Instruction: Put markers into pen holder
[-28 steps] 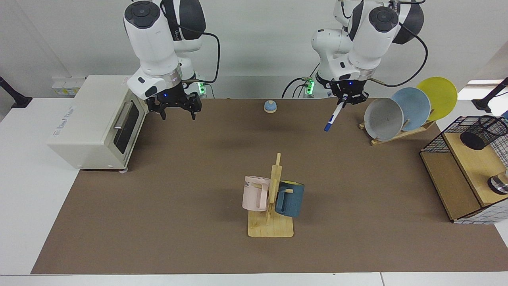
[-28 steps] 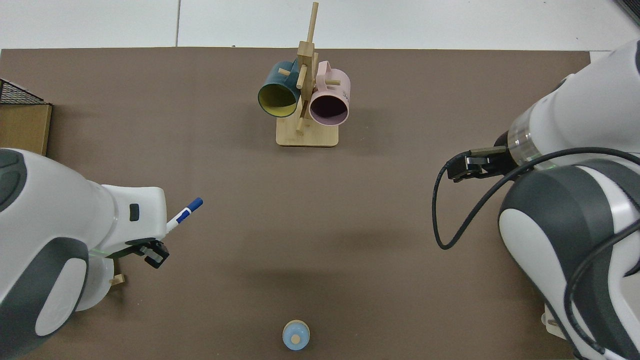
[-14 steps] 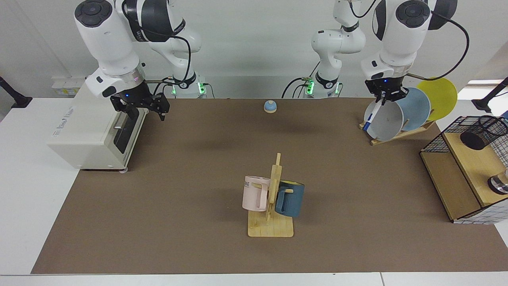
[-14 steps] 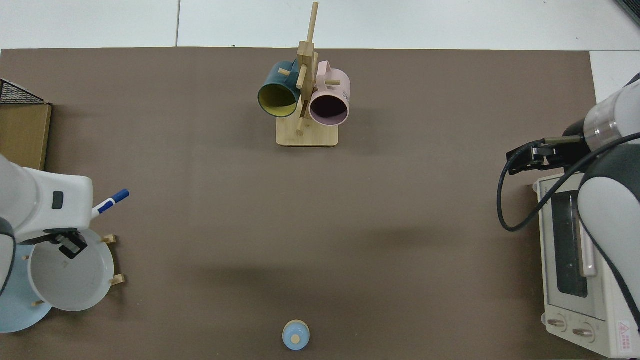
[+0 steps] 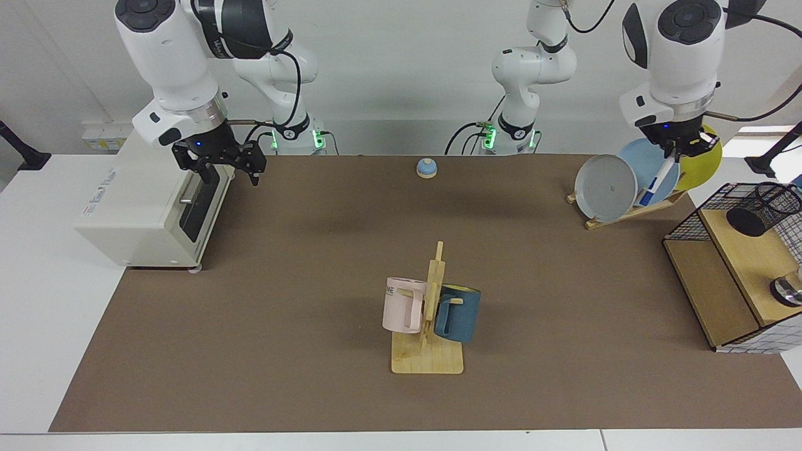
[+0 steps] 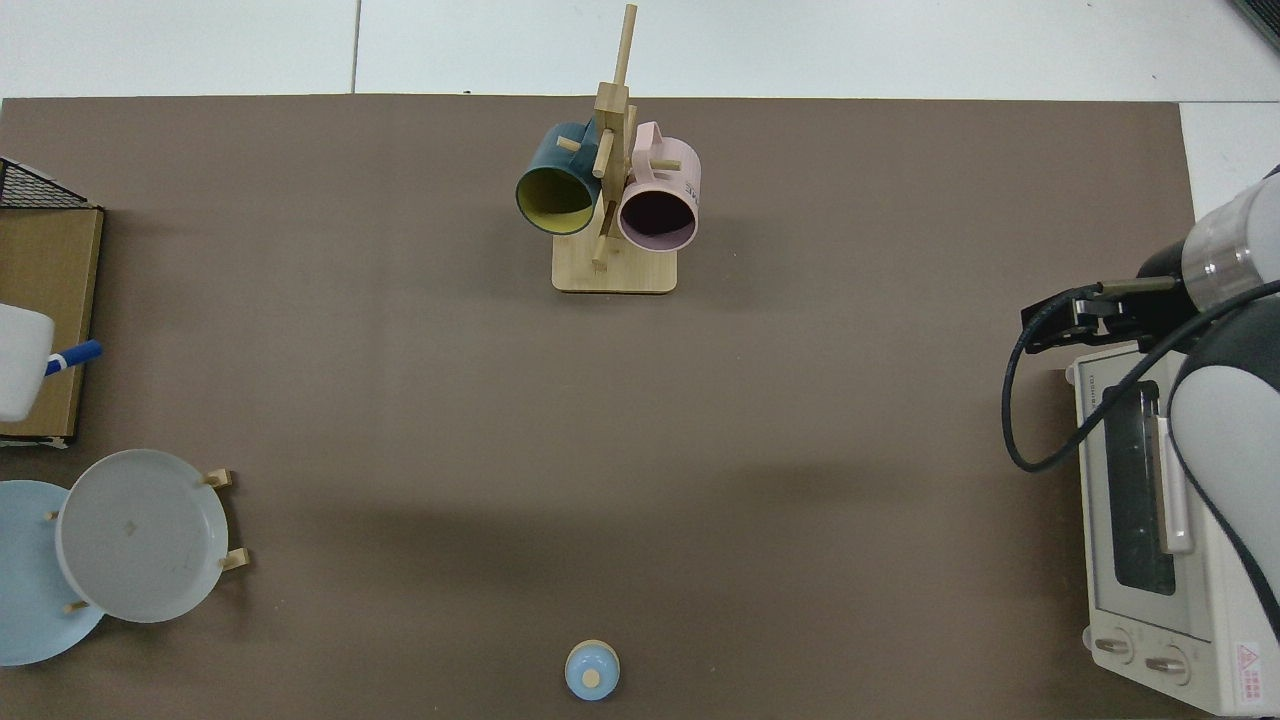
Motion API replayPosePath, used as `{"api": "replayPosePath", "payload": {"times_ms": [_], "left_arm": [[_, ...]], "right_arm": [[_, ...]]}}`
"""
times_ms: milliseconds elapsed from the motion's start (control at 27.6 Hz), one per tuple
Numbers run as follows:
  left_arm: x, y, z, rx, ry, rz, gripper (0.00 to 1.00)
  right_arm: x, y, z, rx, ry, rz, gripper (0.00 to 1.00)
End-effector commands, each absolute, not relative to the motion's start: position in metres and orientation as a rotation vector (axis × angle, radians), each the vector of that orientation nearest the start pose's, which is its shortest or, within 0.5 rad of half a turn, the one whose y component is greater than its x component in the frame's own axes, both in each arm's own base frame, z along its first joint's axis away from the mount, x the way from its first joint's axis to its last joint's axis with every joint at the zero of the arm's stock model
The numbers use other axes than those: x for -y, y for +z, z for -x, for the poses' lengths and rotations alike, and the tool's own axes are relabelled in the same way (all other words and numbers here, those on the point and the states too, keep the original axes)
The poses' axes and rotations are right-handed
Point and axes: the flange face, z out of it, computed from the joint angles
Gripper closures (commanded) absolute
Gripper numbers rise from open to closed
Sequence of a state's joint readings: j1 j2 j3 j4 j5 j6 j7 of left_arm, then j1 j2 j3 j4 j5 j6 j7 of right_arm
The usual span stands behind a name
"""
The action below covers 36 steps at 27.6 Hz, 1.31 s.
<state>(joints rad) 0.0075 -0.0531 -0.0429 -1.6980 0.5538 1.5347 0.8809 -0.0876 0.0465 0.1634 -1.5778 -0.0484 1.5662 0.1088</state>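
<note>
One marker clamped in left tool, hanging cap-down | pen holder lies beyond, toward wire basket | right tool spread empty, waiting by toaster oven

White arms — dark grey joints, black cables, green base lights.

Marker carried further right in the facing view

The left gripper has carried the marker from mid-table to over the plates; the right gripper pulled back to the toaster oven.

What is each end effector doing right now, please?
Left end effector: closed on the marker, above the plate rack.
Right end effector: open, empty, beside the toaster oven.
</note>
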Motion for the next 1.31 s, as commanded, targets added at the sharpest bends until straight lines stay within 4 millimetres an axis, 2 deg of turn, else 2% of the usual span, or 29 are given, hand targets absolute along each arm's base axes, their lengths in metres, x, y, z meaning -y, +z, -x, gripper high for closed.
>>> {"api": "replayPosePath", "payload": {"times_ms": [0,73,181,254,399,653,871,1052,1161,1270], "left_arm": [[-0.078,0.623,-0.554,-1.245,0.512,2.260,1.00],[-0.091,0.627,-0.558,-1.267,0.525,2.204,1.00],[-0.098,0.635,-0.563,-1.291,0.533,2.104,1.00],[-0.103,0.634,-0.568,-1.287,0.563,2.050,1.00],[-0.135,0.633,-0.571,-1.283,0.608,1.993,1.00],[-0.179,0.638,-0.576,-1.423,0.627,1.842,1.00],[-0.201,0.641,-0.581,-1.537,0.619,1.726,1.00],[-0.231,0.632,-0.586,-1.624,0.645,1.644,1.00],[-0.237,0.631,-0.592,-1.656,0.689,1.595,1.00],[-0.245,0.615,-0.598,-1.699,0.763,1.547,1.00]], "right_arm": [[-0.034,0.597,-0.554,-0.045,0.111,3.187,0.00],[-0.036,0.598,-0.554,-0.038,0.101,3.187,0.00],[-0.041,0.599,-0.555,-0.023,0.081,3.187,0.00],[-0.043,0.599,-0.555,-0.018,0.081,3.187,0.00],[-0.041,0.599,-0.555,-0.023,0.084,3.187,0.00],[-0.042,0.598,-0.556,-0.020,0.084,3.187,0.00],[-0.041,0.598,-0.556,-0.023,0.086,3.187,0.00],[-0.041,0.598,-0.556,-0.023,0.084,3.187,0.00],[-0.042,0.598,-0.556,-0.020,0.086,3.187,0.00],[-0.042,0.598,-0.556,-0.020,0.084,3.187,0.00]]}}
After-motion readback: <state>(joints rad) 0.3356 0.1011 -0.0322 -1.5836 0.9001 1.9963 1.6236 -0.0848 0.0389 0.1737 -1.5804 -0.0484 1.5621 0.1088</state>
